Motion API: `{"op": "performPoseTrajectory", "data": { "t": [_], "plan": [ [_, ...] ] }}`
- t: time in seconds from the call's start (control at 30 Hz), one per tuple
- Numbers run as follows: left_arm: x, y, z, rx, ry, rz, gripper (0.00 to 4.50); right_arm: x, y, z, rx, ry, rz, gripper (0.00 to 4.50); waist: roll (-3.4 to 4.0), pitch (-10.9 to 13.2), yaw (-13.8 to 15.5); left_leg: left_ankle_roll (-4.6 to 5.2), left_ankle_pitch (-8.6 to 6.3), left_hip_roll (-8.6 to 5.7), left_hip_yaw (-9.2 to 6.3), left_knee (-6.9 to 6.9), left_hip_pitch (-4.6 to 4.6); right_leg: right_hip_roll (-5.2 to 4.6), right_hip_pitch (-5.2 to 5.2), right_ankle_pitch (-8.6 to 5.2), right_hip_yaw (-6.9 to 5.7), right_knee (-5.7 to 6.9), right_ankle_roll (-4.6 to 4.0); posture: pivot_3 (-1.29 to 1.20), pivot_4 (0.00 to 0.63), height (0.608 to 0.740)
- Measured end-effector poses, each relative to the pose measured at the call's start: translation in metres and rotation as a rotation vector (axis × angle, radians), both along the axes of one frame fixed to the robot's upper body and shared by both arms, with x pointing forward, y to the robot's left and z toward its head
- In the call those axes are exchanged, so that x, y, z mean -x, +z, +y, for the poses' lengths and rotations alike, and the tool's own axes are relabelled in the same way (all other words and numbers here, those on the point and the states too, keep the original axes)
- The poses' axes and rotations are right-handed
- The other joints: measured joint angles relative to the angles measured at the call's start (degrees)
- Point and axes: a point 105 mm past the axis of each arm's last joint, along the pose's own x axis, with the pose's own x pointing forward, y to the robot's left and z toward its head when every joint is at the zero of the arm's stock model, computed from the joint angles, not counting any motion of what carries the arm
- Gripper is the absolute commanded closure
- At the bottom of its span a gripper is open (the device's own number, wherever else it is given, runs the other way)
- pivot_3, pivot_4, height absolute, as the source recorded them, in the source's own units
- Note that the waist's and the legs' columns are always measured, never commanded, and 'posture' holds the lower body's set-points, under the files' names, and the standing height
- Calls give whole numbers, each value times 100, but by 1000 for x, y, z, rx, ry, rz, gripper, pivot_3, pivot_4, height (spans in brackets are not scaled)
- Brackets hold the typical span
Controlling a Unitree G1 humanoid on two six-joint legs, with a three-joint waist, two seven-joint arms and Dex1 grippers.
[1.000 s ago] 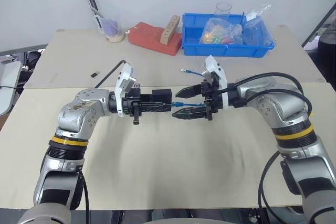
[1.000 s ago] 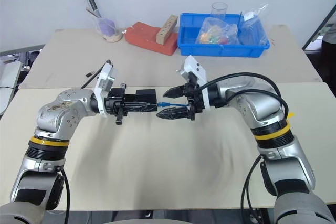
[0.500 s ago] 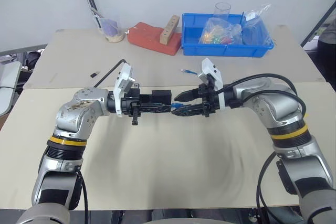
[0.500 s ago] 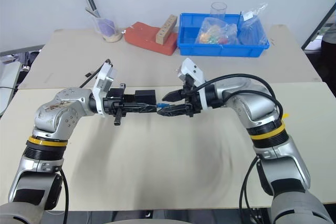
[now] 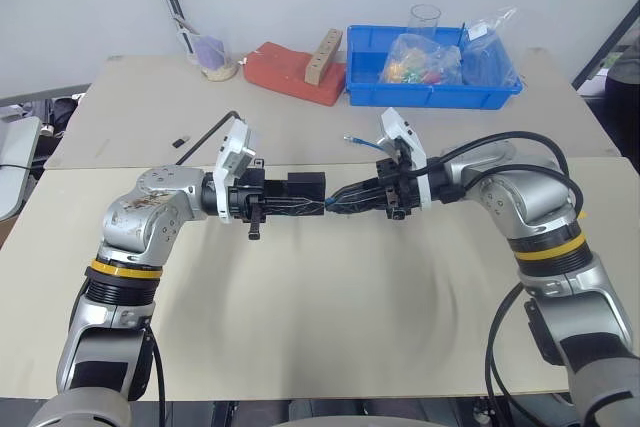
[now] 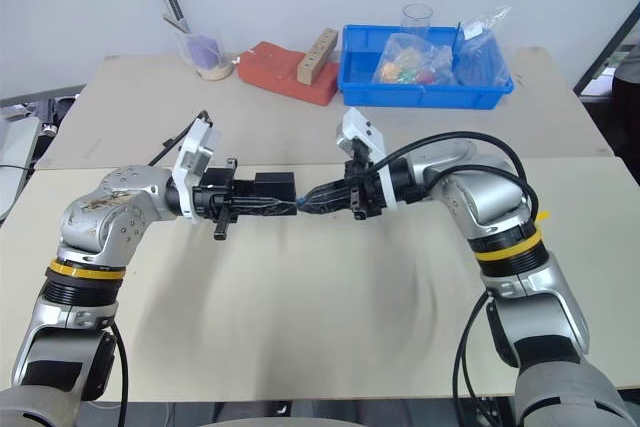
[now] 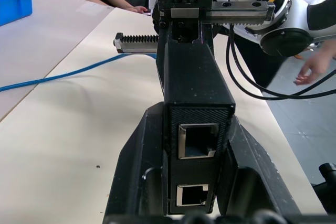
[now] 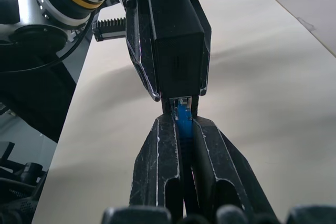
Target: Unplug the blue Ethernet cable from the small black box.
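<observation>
- Right gripper [image 8: 184,129] pinches blue Ethernet cable [image 8: 182,115] at its plug, right against small black box [image 8: 176,51].
- Left gripper [image 6: 290,206] clamps box, held above surface [image 6: 300,327].
- Cable's free end lies behind on surface.

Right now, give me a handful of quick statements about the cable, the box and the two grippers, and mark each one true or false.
1. The left gripper is shut on the small black box. True.
2. The right gripper stands wide open, clear of the cable. False: its fingers are closed on the blue Ethernet cable right at the box.
3. The cable's plug is already out of the box. False: in the right wrist view it still sits in the port.
4. The box is held up off the table between the two arms. True.
5. The blue bin sits on the near table beside the arms. False: it is on the far table behind them.
</observation>
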Motion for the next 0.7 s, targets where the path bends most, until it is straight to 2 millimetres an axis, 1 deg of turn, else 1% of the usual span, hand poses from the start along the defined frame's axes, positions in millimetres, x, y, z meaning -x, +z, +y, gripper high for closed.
{"op": "performPoseTrajectory", "data": {
  "t": [0.17, 0.23, 0.27, 0.33, 0.43, 0.47, 0.53, 0.6, 0.63, 0.67, 0.7],
  "plan": [
    [1, 0, -1, -1, -5, -1, 3897, 1, 0, -1, 7, 14, 1, 4485, 0, 0, -1, 0, 0, 0, 0, 0, 1, 0, 0, 0, 0, -1, 0, 0, 150, 740],
    [1, -1, -3, -4, -11, 2, 3897, 1, -1, -5, 30, 19, -16, 4485, 0, 0, -1, 0, 0, 0, 0, 0, 0, 0, 0, 0, 0, -2, 0, 0, 150, 740],
    [1, -2, -2, -6, -7, 3, 3897, 1, -2, -9, 44, 19, -28, 4485, 0, 0, 0, 0, 0, 0, 0, 0, 0, 0, 0, 0, 0, -3, 0, 0, 150, 740],
    [0, -1, 1, -7, 10, -4, 3897, -2, -8, -26, 99, -20, -49, 4485, -1, 0, 32, 0, 0, -2, -1, 0, -1, -2, 1, 0, -2, -7, 1, 0, 150, 740],
    [-4, -5, 25, -20, 106, 0, 3897, -6, -36, -64, 176, -132, 0, 4485, -1, 0, 24, 0, 0, 0, 2, -2, 0, -3, 1, 0, 0, -19, 0, 0, 150, 740],
    [-4, -9, 30, -23, 135, -8, 3897, -8, -45, -71, 190, -170, -14, 4485, 0, 0, 17, 1, -1, 1, 2, -3, 2, -3, 1, 0, 0, -17, 0, 0, 150, 740],
    [-8, -22, 36, -25, 202, -29, 3897, -17, -69, -82, 223, -267, -86, 4485, -2, 0, -2, 1, -1, 4, 6, -5, 9, -1, 3, 0, 3, -12, 0, 0, 150, 740],
    [-15, -34, 34, -11, 268, -49, 3897, -22, -94, -85, 257, -322, -153, 4485, -2, 0, 2, 0, 0, 2, 8, -4, 7, -1, -1, 0, 6, -8, 0, 0, 150, 740],
    [-18, -38, 32, -2, 297, -65, 3897, -22, -102, -85, 265, -329, -180, 4029, -2, 1, 7, 0, 0, 2, 9, -2, 1, -2, -5, 0, 7, -9, 0, 0, 150, 740],
    [-20, -40, 30, 6, 321, -78, 3897, -23, -104, -83, 260, -324, -217, 3492, -2, 1, 6, -1, 0, 1, 10, 1, -1, -3, -8, 0, 8, -7, 0, 0, 150, 740],
    [-23, -41, 28, 16, 343, -91, 3897, -24, -102, -82, 260, -317, -250, 3143, -2, 1, 1, -1, 0, 0, 14, 1, 0, -4, -7, 0, 12, -7, 0, 0, 150, 740]
  ]
}}
